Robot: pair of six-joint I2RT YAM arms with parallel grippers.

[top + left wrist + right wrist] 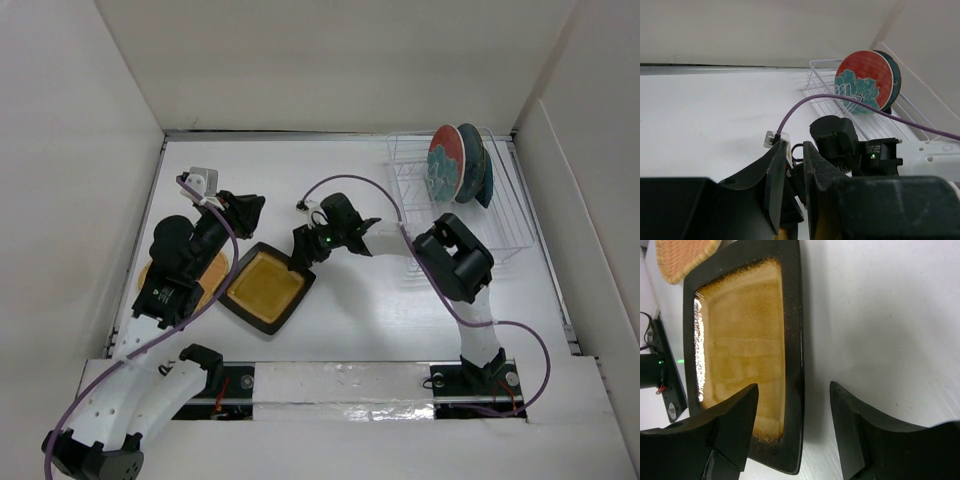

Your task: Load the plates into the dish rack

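Right wrist view: the right gripper (794, 390) hovers, jaws released, astride the rim of the square plate (740, 340), which lies flat, well apart from the rack (410, 185). Left gripper (795, 155) slightly parted, empty. Next, likely: clench, lift.

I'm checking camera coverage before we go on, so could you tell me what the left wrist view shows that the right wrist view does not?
Only the left wrist view: the rack at the far right, holding the upright red flowered plate with a teal plate behind it, a purple cable, and the left tool, slightly open. Only the right wrist view: the square plate lying flat, an edge of the tan plate beyond it, and the right tool, open over the square plate's rim. Both: the white table.
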